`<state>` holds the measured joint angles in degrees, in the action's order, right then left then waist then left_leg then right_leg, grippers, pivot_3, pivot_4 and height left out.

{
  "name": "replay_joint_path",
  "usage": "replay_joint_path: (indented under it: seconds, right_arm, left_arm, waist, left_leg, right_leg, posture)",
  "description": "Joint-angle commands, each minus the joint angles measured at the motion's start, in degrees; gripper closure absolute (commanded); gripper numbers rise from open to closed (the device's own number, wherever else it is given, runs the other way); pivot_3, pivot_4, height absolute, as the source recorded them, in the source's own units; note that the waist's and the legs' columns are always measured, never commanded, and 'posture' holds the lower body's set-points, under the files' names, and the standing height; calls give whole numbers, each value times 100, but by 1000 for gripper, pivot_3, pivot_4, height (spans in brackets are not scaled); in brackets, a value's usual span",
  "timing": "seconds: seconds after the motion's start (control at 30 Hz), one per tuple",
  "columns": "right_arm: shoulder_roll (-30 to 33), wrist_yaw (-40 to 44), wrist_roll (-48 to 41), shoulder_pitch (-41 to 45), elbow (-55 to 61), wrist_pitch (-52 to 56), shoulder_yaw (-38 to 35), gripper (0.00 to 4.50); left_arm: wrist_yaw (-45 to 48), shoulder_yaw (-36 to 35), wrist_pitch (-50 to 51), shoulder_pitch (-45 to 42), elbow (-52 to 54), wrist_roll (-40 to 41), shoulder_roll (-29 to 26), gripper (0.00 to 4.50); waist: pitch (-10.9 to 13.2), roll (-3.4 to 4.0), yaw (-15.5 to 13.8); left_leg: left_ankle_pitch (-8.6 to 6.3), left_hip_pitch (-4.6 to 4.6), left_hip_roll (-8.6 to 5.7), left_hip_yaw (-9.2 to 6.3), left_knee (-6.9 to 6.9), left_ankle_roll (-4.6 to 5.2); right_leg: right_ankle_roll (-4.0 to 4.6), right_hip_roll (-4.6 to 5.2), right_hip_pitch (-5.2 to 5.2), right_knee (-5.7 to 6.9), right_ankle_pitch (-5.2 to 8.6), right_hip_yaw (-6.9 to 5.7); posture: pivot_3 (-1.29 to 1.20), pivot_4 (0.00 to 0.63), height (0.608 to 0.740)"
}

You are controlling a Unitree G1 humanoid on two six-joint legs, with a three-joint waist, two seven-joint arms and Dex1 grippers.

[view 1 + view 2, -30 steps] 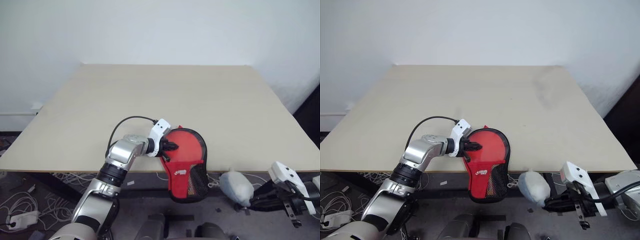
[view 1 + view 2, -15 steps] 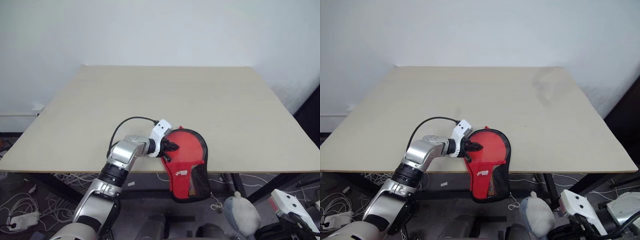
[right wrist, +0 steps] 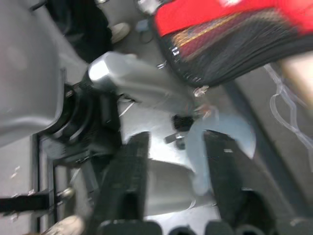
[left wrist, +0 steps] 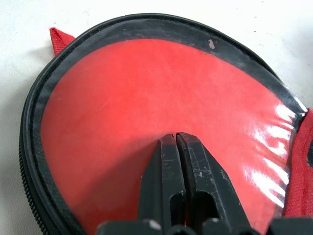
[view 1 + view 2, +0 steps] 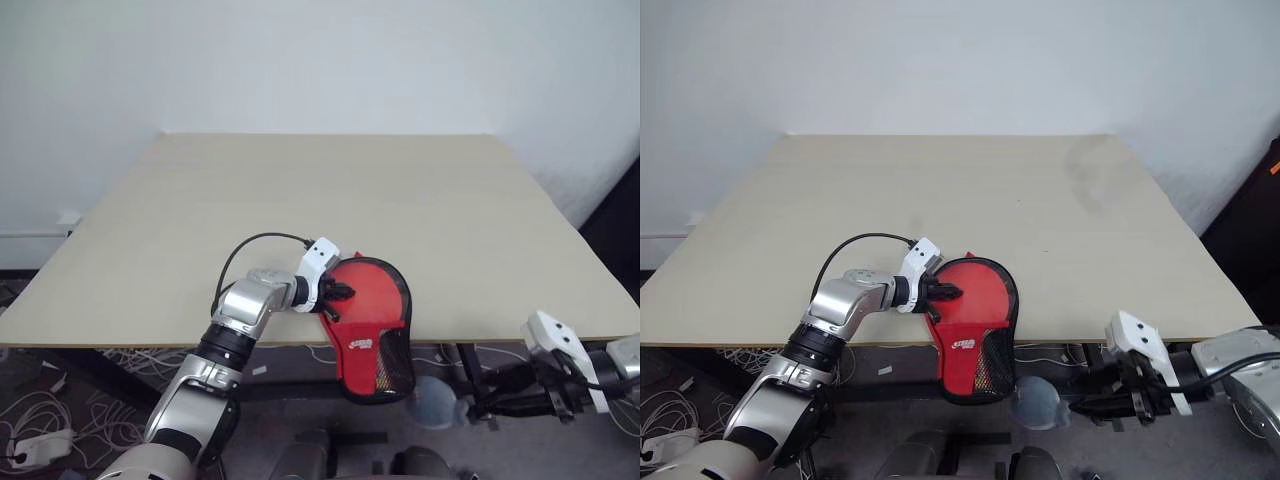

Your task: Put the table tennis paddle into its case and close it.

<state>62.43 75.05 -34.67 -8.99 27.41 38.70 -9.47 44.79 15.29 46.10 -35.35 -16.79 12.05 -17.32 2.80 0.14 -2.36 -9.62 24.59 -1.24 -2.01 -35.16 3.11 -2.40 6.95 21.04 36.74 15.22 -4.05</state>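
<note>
1. the table [image 5: 300,190] is the landmark: a broad pale top, bare apart from what sits at its near edge.
2. the case [image 5: 372,325] lies at the table's near edge, round end on the top and narrow mesh end hanging off it. it looks light and floppy, with a slick clear side, so i judge it would slide or droop if pulled by the fabric. the stiff zip rim, or the zip pull on the hanging end, looks the better hold.
3. the table tennis paddle [image 4: 146,122] already sits inside the case, its red face showing through the clear plastic. it is flat and rigid, and gives the pouch its shape on the table.
4. the left gripper [image 5: 345,292] is fully closed, tips pressing on the clear side of the case above the table's edge, pinning it rather than gripping it.
5. the right gripper [image 5: 1088,403] is below the table's near edge, beside the case's hanging end, fingers apart and holding nothing.
6. a small grey soft ball [image 5: 1038,404] hangs on a cord from the case's lower end, just by the right gripper. it could get in the way of reaching the zip.
</note>
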Motion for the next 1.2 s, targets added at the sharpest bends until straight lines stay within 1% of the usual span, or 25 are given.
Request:
replay_joint_path:
  seconds: [0.03, 0.2, 0.3, 0.43, 0.6, 0.73, 0.9, 1.03, 1.1, 1.2]
  right_arm:
    - [-153, -153, -449, 558, -131, 280, -91, 2540]
    - [-527, -597, -742, 1415, -372, 663, -15, 2540]
    - [-827, -893, -884, 1855, -471, 848, 63, 2540]
    - [-998, -1073, -818, 2024, -528, 858, 176, 2540]
    - [-1143, -1284, -800, 2207, -644, 838, 295, 2540]
    - [-1360, -1667, -943, 2566, -849, 1343, 445, 2540]
    - [-1885, -2485, -487, 3070, -1510, 1684, 848, 2540]
    - [-2392, -2984, -25, 3422, -2042, 1613, 1222, 2540]
    - [-2705, -3310, 206, 3680, -2472, 1661, 1336, 2540]
    - [-3054, -3594, 460, 3976, -3052, 1695, 1409, 2540]
  left_arm:
    - [-147, 109, 176, 151, -347, -255, -172, 4500]
    - [-145, 69, 154, 99, -379, -233, -173, 4500]
    - [-84, -140, 288, 39, -304, -29, -138, 4500]
    - [204, -309, 336, 9, -115, 198, -294, 4500]
    - [115, -705, 236, -227, -403, 308, -332, 4500]
    - [156, -931, 299, -361, -508, 445, -340, 4500]
    - [339, -1163, 455, -390, -354, 733, -403, 4500]
    - [406, -1318, 568, -366, -275, 904, -513, 4500]
    - [564, -1405, 705, -305, -71, 1077, -612, 4500]
    - [792, -1479, 847, -148, 332, 1326, -815, 4500]
  waist:
    - [-2, -1, 20]
    - [-9, -2, 31]
    - [-14, -5, 37]
    - [-13, -11, 48]
    - [-7, -18, 47]
    - [-1, -23, 46]
    - [4, -32, 47]
    - [4, -32, 47]
    - [4, -33, 58]
    - [4, -32, 60]
  left_leg:
    - [0, -1, 0, 0, 0, 0]
    - [0, -2, 0, 0, 0, 0]
    - [0, -1, -1, 2, 0, 0]
    - [0, 6, -4, 4, 0, 0]
    - [0, 11, -16, 1, 1, 2]
    - [0, 13, -18, 3, 0, 4]
    - [0, 15, -18, 2, -1, 4]
    - [1, 32, -22, 2, -2, 5]
    - [2, 42, -24, 2, -4, 7]
    - [6, 71, -29, 3, -10, 10]
  right_leg:
    - [0, 0, 0, 0, 0, 0]
    - [-2, 0, 1, 2, -3, -1]
    - [-14, -1, 5, 2, -21, -4]
    - [-21, -1, 17, 2, -29, -6]
    - [-31, -10, 34, -1, -31, 5]
    - [-34, -13, 38, 0, -33, 7]
    - [-32, -11, 40, 0, -34, 8]
    - [-32, -14, 61, 2, -37, 10]
    - [-8, -18, 73, 5, -54, 14]
    - [-5, -26, 103, 14, -57, 22]
  posture:
    - [0, 0, 722]
    - [0, 0, 722]
    - [0, 0, 722]
    - [0, 0, 722]
    - [0, 0, 722]
    - [0, 0, 722]
    - [0, 0, 722]
    - [0, 0, 722]
    - [0, 0, 722]
    - [0, 0, 722]
